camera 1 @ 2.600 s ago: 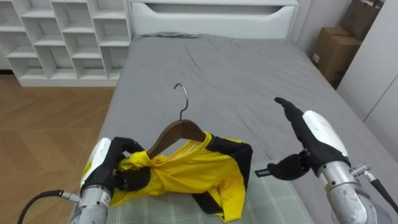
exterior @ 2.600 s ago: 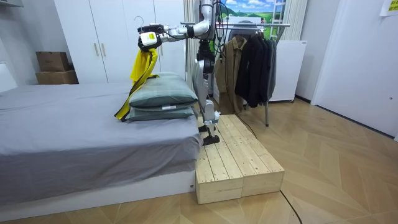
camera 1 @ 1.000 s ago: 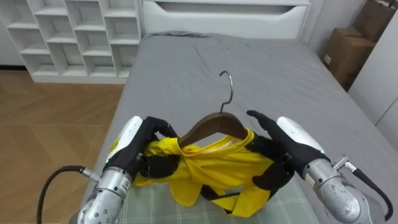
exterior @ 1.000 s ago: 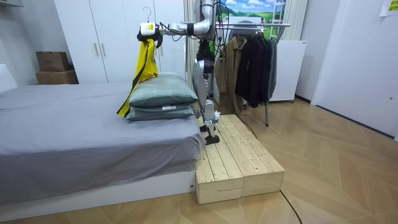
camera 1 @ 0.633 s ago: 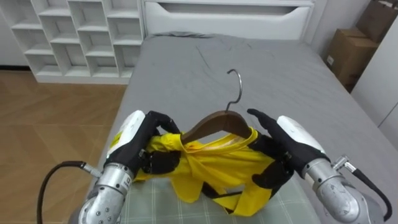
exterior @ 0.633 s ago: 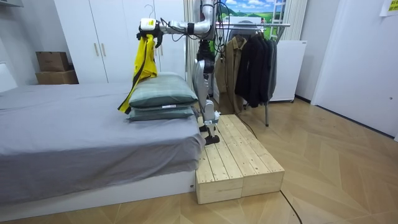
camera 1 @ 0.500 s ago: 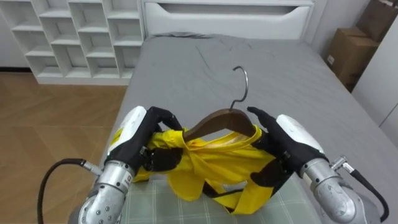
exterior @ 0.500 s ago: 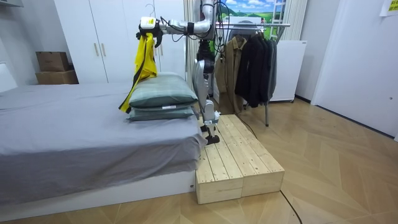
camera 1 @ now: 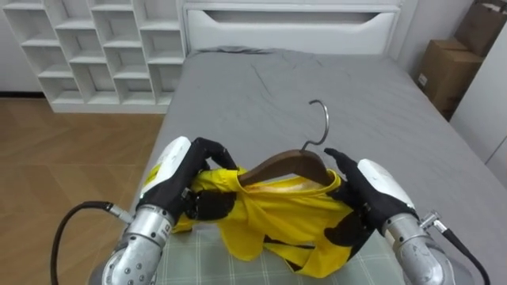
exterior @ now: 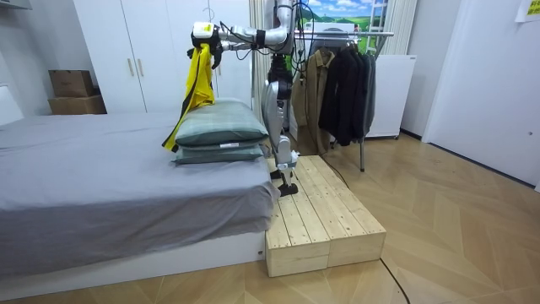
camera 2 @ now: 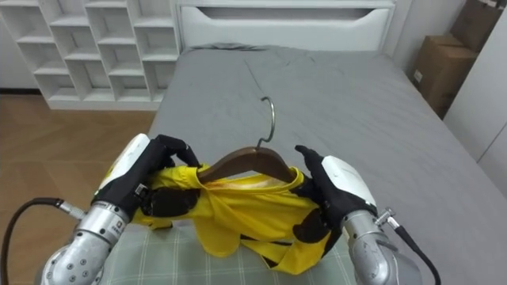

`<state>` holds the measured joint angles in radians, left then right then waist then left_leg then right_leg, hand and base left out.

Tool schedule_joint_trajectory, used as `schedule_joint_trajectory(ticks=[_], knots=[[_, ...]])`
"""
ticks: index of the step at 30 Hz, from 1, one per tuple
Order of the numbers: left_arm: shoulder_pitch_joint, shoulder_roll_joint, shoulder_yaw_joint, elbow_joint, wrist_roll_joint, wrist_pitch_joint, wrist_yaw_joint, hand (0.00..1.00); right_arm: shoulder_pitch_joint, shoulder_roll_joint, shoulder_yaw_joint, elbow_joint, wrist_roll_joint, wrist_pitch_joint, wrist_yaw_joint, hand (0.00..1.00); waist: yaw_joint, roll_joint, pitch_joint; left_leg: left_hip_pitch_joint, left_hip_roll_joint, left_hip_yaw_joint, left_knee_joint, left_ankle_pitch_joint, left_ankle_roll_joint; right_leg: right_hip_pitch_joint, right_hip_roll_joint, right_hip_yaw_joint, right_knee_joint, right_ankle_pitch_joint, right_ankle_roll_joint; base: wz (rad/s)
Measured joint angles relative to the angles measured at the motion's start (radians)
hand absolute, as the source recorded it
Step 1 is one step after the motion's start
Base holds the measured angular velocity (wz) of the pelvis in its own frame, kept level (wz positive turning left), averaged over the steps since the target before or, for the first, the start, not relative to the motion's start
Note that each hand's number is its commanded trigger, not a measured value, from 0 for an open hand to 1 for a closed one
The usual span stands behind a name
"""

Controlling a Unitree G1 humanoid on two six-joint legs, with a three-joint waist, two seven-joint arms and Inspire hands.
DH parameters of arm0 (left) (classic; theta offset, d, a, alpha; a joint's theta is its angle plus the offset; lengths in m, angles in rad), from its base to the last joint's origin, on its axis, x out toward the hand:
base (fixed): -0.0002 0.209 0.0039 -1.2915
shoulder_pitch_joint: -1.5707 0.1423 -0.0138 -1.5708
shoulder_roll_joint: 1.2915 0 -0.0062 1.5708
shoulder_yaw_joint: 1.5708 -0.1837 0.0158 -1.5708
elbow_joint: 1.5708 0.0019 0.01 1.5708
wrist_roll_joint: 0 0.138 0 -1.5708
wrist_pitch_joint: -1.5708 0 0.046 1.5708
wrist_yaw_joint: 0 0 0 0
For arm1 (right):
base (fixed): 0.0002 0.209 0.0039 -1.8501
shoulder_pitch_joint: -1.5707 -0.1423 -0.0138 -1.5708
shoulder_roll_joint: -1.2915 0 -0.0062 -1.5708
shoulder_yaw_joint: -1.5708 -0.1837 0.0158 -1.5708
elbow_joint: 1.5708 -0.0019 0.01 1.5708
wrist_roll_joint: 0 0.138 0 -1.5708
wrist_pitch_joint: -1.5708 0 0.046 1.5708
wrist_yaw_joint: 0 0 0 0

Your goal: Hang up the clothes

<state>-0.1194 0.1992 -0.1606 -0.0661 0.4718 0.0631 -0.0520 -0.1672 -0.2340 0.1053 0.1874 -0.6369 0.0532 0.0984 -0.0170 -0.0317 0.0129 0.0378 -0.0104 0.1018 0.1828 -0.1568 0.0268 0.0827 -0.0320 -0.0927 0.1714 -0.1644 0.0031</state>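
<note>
The robot is standing on a wooden platform (exterior: 325, 219) beside the bed (camera 1: 261, 87), holding a yellow shirt (camera 1: 269, 218) on a wooden hanger (camera 1: 285, 165) above the pillows (exterior: 221, 133). The left hand (camera 1: 178, 170) is curling its fingers round one bunched shoulder of the shirt. The right hand (camera 1: 376, 194) is holding its fingers open at the other shoulder, the hanger's hook rising between both sets of fingers

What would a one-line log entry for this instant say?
phase: yellow garment on wooden hanger, not hung | left hand: shut on garment | right hand: open at garment | location: beside bed
</note>
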Motion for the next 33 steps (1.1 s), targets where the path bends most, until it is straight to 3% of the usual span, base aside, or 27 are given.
schedule_joint_trajectory(ticks=[11, 12, 13, 14, 15, 21, 22, 24, 33], knots=[[-0.001, -0.004, 0.000, -0.002, -0.012, -0.001, 0.000, 1.00, -0.005, 0.002, 0.013, 0.048, -0.044, -0.016, -0.084, 0.00, 0.001, 0.000, 0.0001, 0.000, -0.001, -0.012, 0.000, 0.000, 0.000, 0.002, -0.001, -0.005, -0.001, 0.000, 0.000, 0.01], [-0.001, -0.003, 0.000, -0.002, -0.026, -0.001, 0.000, 1.00, -0.005, 0.002, 0.015, 0.048, -0.048, -0.017, -0.100, 0.13, 0.001, 0.000, 0.0003, 0.000, -0.001, -0.013, 0.000, 0.000, 0.000, 0.002, -0.001, -0.006, -0.001, 0.000, 0.000, 0.00], [-0.001, -0.003, 0.001, -0.002, -0.032, -0.001, 0.000, 1.00, -0.005, 0.002, 0.017, 0.048, -0.056, -0.018, -0.113, 0.19, 0.002, 0.000, 0.0005, 0.000, -0.001, -0.014, -0.001, 0.000, 0.000, 0.001, -0.001, -0.006, -0.001, 0.000, 0.000, 0.00], [-0.001, -0.003, 0.001, -0.002, -0.036, -0.001, 0.000, 1.00, -0.005, 0.002, 0.018, 0.048, -0.056, -0.018, -0.121, 0.53, 0.002, 0.000, 0.0006, 0.000, -0.001, -0.014, -0.001, 0.000, 0.000, 0.002, -0.001, -0.006, -0.001, 0.000, 0.000, 0.00], [-0.001, -0.001, 0.000, -0.002, -0.049, -0.001, 0.000, 1.00, -0.005, 0.003, 0.021, 0.048, -0.059, -0.018, -0.138, 0.62, 0.002, 0.001, 0.0011, 0.000, -0.001, -0.014, -0.001, 0.000, 0.000, 0.002, -0.001, -0.006, -0.001, 0.000, 0.000, 0.00], [-0.001, -0.004, -0.001, -0.002, -0.050, -0.001, -0.003, 1.00, -0.005, 0.004, 0.043, 0.048, -0.068, -0.019, -0.205, 0.82, 0.007, 0.008, 0.0026, 0.004, -0.001, -0.017, -0.004, 0.000, 0.000, 0.007, -0.001, -0.014, -0.002, 0.000, 0.000, 0.01], [-0.001, -0.005, -0.002, -0.002, -0.052, -0.001, -0.003, 1.00, -0.005, 0.004, 0.051, 0.048, -0.068, -0.019, -0.220, 0.92, 0.009, 0.012, 0.0024, 0.006, -0.001, -0.017, -0.006, 0.000, 0.000, 0.008, -0.001, -0.014, -0.002, 0.000, 0.000, 0.00], [-0.001, -0.005, -0.002, -0.002, -0.059, -0.001, -0.003, 1.00, -0.005, 0.003, 0.056, 0.048, -0.068, -0.020, -0.238, 1.00, 0.014, 0.017, 0.0018, 0.010, -0.001, -0.016, -0.009, 0.000, 0.000, 0.009, -0.001, -0.014, -0.002, 0.000, 0.000, 0.00], [0.002, 0.001, -0.008, -0.002, -0.103, -0.001, -0.003, 1.00, -0.005, -0.003, 0.070, 0.048, -0.066, -0.032, -0.298, 1.00, 0.026, 0.020, 0.0017, 0.010, -0.002, -0.014, -0.014, 0.000, 0.000, 0.007, -0.001, -0.013, -0.003, 0.000, 0.000, 0.00]])
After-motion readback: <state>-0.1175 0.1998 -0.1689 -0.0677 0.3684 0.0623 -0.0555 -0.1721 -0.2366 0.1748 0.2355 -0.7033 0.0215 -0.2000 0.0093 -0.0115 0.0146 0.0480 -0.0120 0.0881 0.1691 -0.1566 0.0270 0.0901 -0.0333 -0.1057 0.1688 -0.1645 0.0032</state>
